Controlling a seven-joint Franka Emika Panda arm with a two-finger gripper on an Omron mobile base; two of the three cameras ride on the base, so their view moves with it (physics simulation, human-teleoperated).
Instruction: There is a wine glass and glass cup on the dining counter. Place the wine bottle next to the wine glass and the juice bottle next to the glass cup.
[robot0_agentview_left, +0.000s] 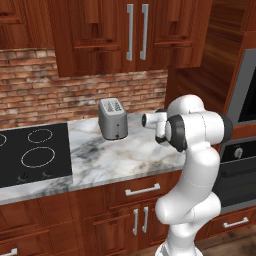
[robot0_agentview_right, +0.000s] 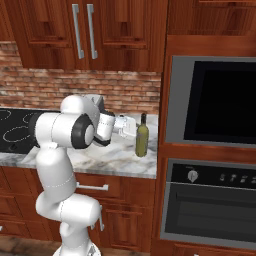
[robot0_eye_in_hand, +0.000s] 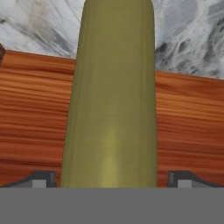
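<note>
Two-finger gripper (robot0_eye_in_hand: 112, 177) stood wide open, dark tips either side of the tall olive-green glass wine bottle (robot0_agentview_right: 142, 136), nothing clamped. Bottle stood upright on the veined white-grey marble worktop (robot0_agentview_left: 130, 155) by the wood oven cabinet. Looked heavy, rigid, slick, breakable: grip mid-body, firmly, keep it vertical. Further back, a grey metal toaster (robot0_agentview_left: 113, 118) and rough brick backsplash (robot0_agentview_left: 45, 90).

You are looking at a marble table (robot0_agentview_left: 130, 155) sitting on reddish wood cabinets; a black cooktop (robot0_agentview_left: 32, 155) is lying flush in its left part; a grey toaster (robot0_agentview_left: 113, 119) is standing upright toward the back; the wine bottle (robot0_agentview_right: 142, 136) is standing upright near its right end, beside the oven column.
</note>
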